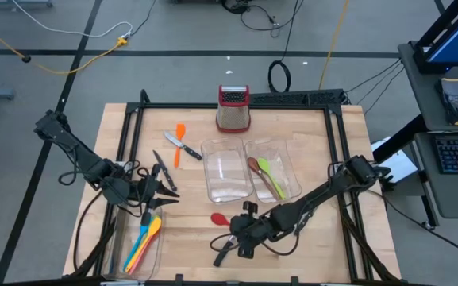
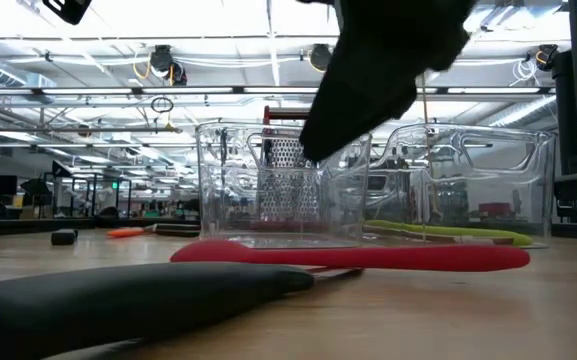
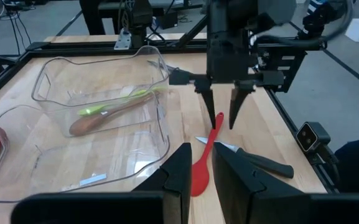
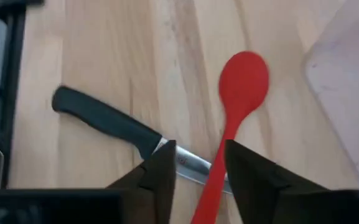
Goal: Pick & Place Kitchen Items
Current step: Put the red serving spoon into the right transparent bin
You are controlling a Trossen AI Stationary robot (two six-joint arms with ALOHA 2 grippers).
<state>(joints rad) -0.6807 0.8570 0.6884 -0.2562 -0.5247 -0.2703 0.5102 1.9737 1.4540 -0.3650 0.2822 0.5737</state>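
- Right gripper (image 3: 221,118) hangs near the table's front edge, fingers parted and pointing down, straddling the handle of a red spoon (image 4: 232,118) without gripping it
- The red spoon lies flat on the wooden table (image 1: 308,135), its handle crossing a black-handled knife (image 4: 114,127)
- Left gripper (image 1: 165,193) waits at the left, fingers slightly apart and empty, beside a clear tray (image 1: 117,258) of coloured utensils (image 1: 145,238)

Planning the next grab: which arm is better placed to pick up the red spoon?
Right. The right gripper hangs open directly over the red spoon; the left gripper sits off to the side.
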